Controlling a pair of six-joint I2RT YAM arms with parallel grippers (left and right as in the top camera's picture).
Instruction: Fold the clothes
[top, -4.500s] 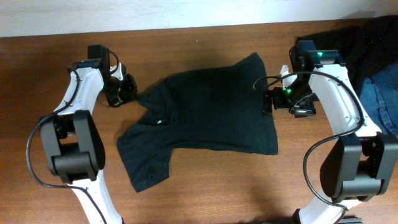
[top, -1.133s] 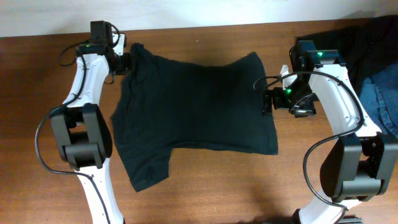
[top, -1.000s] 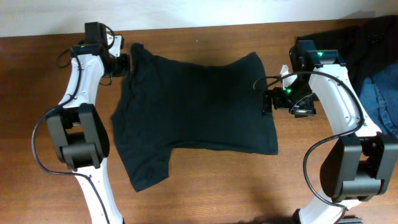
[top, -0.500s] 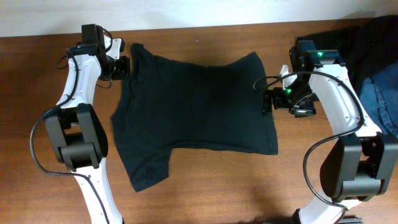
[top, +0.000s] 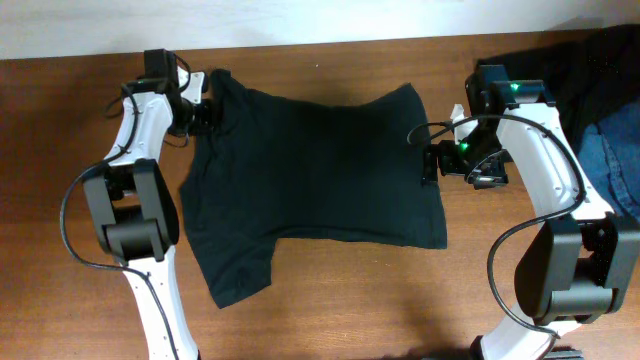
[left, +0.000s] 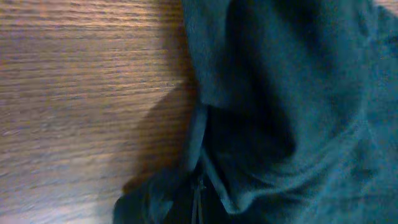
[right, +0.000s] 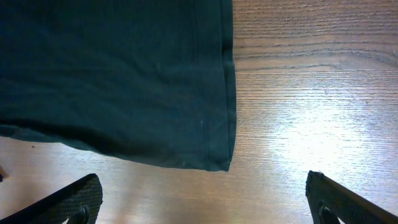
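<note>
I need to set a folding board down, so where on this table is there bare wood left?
Widest bare table: the near edge, in front of the T-shirt. A second patch lies outside the left arm. Crowded: the far right corner, with a dark garment and blue denim.

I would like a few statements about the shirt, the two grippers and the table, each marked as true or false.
1. The T-shirt lies spread on a wooden table. True.
2. The right gripper is shut on the hem. False: its jaws stand wide open beside the hem and hold nothing.
3. The left gripper is shut on a bunched edge of the T-shirt. True.
4. The T-shirt is white. False: it is black.
5. A blue cloth lies at the table's right edge. True.
</note>
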